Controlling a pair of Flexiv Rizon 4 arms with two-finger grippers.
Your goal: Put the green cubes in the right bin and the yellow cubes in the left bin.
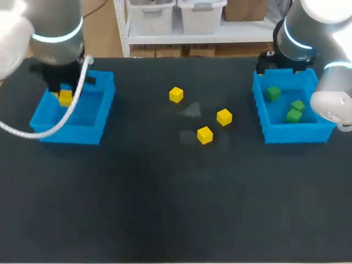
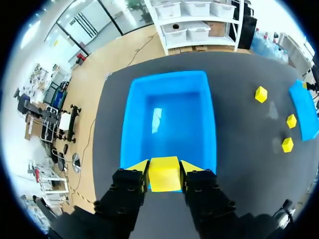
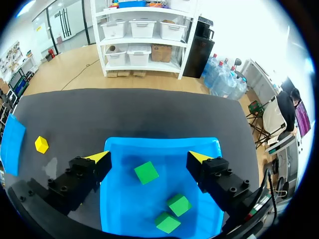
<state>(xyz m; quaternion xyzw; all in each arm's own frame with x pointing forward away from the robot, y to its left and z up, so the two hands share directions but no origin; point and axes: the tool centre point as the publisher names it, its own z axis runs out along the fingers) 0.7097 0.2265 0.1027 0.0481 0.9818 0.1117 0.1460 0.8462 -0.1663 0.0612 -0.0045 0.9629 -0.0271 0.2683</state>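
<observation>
The left claw is clamped on a yellow cube above the left bin, close to its wall. Released here, the cube might clip the rim and bounce onto the desk. The right claw hangs wide open and empty over the right bin.

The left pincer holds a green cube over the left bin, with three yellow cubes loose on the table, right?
No: the cube in the left pincer is yellow, not green, as the left wrist view shows. It is over the left bin, and three yellow cubes lie loose on the table.
</observation>
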